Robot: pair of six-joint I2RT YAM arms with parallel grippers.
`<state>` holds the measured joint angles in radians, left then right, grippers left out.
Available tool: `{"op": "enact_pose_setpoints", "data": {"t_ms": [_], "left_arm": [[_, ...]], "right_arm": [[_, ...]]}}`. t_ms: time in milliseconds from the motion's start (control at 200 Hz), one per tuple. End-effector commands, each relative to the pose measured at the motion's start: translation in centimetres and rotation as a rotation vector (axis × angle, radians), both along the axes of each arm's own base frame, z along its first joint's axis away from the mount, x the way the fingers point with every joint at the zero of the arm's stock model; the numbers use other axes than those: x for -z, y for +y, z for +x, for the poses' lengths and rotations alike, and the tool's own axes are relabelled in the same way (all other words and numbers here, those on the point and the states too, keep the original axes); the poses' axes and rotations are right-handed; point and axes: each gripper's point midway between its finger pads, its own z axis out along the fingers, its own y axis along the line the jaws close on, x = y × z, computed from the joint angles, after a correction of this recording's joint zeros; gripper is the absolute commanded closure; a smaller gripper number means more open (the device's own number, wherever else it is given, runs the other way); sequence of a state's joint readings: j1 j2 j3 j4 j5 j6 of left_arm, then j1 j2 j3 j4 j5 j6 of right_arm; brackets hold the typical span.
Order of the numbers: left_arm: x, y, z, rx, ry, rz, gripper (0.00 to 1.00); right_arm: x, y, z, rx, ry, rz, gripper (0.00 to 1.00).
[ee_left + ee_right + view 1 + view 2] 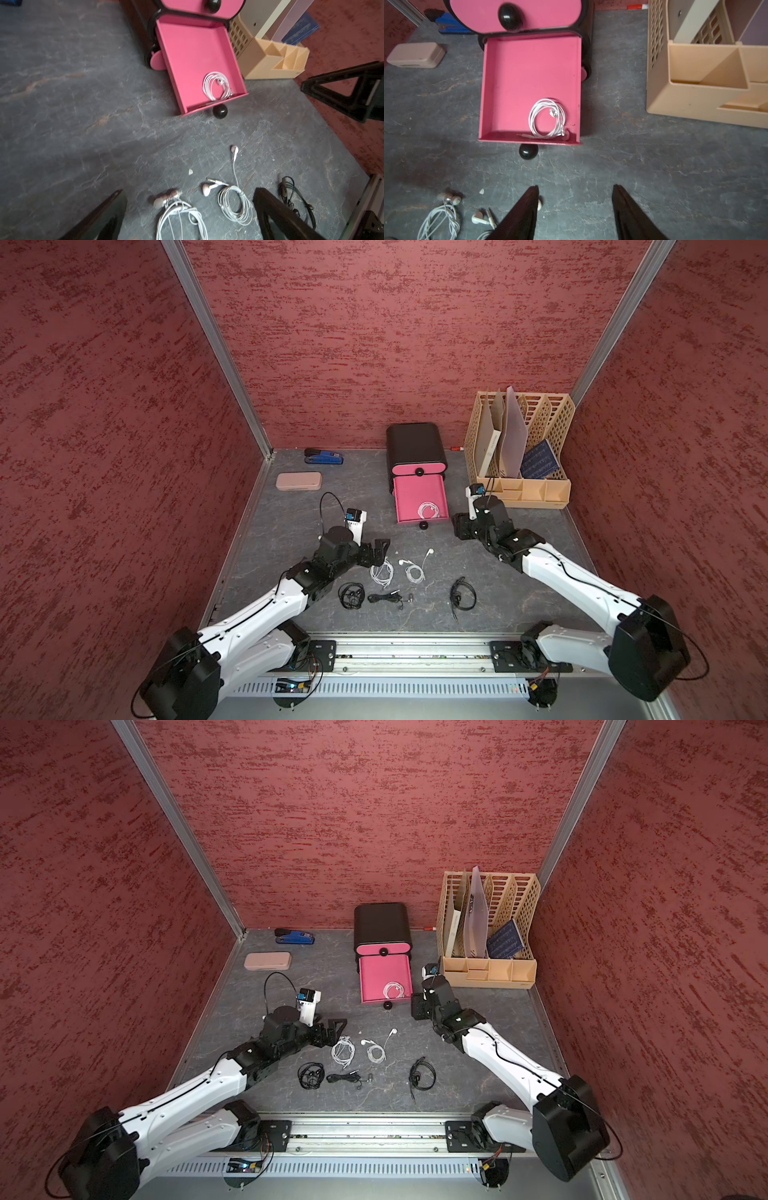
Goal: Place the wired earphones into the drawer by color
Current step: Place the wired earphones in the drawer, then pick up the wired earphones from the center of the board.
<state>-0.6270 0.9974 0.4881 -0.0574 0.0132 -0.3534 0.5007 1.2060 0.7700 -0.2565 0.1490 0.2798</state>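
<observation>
**Left gripper** [378,551]: my fingers stand wide apart and hold nothing. They hang well above the table [291,510], just beside one coil of white earphones [381,572]. A second white coil [414,572] lies next to it, with one earbud stretched out toward the drawer.

**Right gripper** [575,187]: my fingers are parted, with bare table between them, and nothing is held. They point at the pulled-out pink drawer [519,83], near its black knob [528,151].

**Drawer contents:** a third white coil [547,118] lies inside, in a corner against the front wall. The upper drawer [517,14] is shut.

**Black earphones:** a black coil [351,596], a looser black bundle [388,597] and a third black coil [462,595] lie on the table nearer my arm bases, well apart from the drawer.
</observation>
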Motion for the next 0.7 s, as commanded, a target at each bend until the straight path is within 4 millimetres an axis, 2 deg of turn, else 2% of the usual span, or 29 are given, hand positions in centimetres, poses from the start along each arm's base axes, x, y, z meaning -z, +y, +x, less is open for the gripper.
{"op": "enact_pose_setpoints", "data": {"t_ms": [0,155,386,631,696], "left_arm": [[2.4,1.1,-1.4,-0.044,0.145,0.087,0.0],[3.9,1.3,-2.4,-0.052,0.238,0.17,0.0],[6.5,1.2,-3.0,-0.054,0.337,0.265,0.0],[8.1,1.2,-2.7,-0.066,0.369,0.332,0.1],[8.4,1.2,-2.6,-0.067,0.371,0.335,0.16]], "right_arm": [[-0.4,-0.3,-0.4,-0.014,-0.065,0.026,0.38],[-1.5,-0.3,-1.2,-0.025,-0.13,0.085,0.38],[-1.9,-1.0,-1.9,0.001,-0.165,0.107,0.34],[-1.9,-0.8,-2.0,-0.01,-0.158,0.116,0.34],[-1.9,-0.9,-2.0,-0.009,-0.16,0.113,0.34]]}}
